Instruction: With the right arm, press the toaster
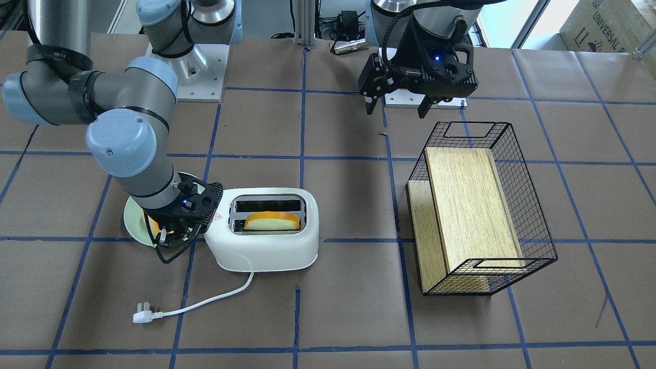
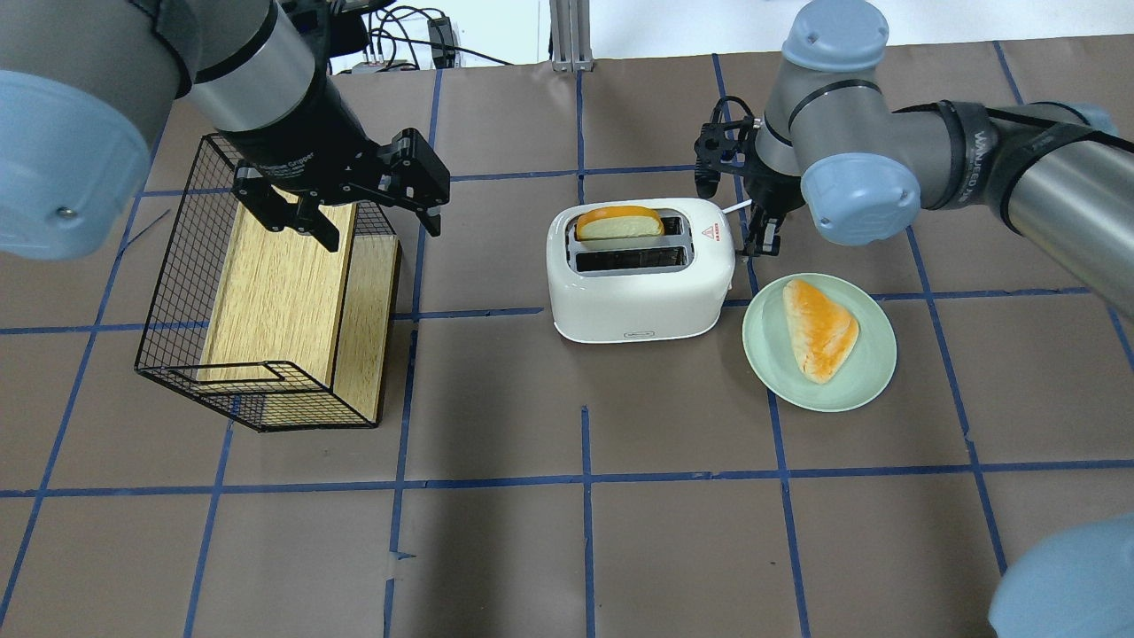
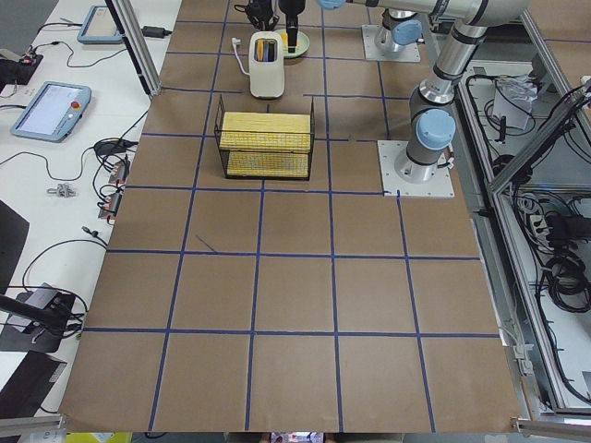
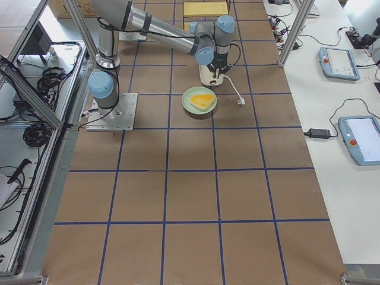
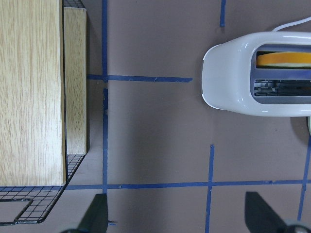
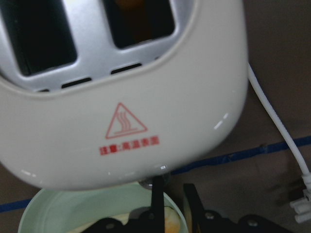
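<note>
The lower part of the white two-slot toaster's (image 2: 638,292) sticker end is hidden. From the right wrist camera the rounded shell curves over it, and from the front-facing camera the right gripper (image 1: 171,238) stands in front of it. That gripper, on the right arm (image 2: 833,97), points down at this end, over the gap between the toaster and a pale green plate (image 2: 877,372). Its fingers (image 6: 156,194) stand close together with a thin slit between them. The tips do not meet; whether they touch any part of the toaster cannot be made out.

The toaster stands near the middle of the brown-papered table (image 2: 585,532), between a black wire basket (image 2: 177,266) and the plate, which lies just beside it. One slot holds a slice of bread (image 2: 620,223), its top above the rim. A wedge of bread (image 2: 819,328) lies on the plate, mostly covered by the gripper in the front-facing view. The white cord (image 1: 205,302) runs to a plug (image 1: 142,313) lying loose on the table.

The sticker (image 6: 125,121) is a red warning triangle with wavy lines above a row of red Chinese characters, slightly blurred. A small mark low on the toaster's long side is too small to read. A cardboard box (image 1: 605,20), cut off at the corner, reads "UNIVERSAL".

The left gripper (image 2: 384,235) hangs above the table beside the basket, jaws spread wide and empty. Its label ends in "Gripper". Wooden boards (image 2: 275,283) fill the basket
</note>
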`<control>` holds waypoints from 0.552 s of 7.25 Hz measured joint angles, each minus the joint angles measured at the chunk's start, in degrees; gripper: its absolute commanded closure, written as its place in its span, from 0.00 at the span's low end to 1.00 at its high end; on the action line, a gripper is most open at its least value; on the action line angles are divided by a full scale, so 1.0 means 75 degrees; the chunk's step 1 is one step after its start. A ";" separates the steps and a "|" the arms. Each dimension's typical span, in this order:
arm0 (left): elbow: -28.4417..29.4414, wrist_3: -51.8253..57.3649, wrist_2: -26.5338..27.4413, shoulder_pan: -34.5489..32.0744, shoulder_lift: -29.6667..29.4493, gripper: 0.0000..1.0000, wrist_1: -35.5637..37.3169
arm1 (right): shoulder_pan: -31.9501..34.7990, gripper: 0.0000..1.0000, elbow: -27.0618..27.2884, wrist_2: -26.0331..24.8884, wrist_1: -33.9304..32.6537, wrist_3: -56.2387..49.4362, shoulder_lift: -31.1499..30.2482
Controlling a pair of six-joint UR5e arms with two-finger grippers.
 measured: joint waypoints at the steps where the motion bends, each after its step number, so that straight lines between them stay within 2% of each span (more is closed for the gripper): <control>1: 0.0000 0.0000 -0.0005 -0.0001 0.0000 0.00 0.0000 | -0.0024 0.00 -0.0278 -0.0130 0.0468 0.0592 -0.0113; 2: 0.0000 0.0000 -0.0008 0.0001 0.0000 0.00 0.0000 | -0.0045 0.00 -0.0637 -0.0202 0.1157 0.1490 -0.0322; 4: 0.0000 0.0000 -0.0002 0.0009 0.0001 0.00 0.0000 | -0.0046 0.00 -0.1282 -0.0493 0.2730 0.4564 -0.1004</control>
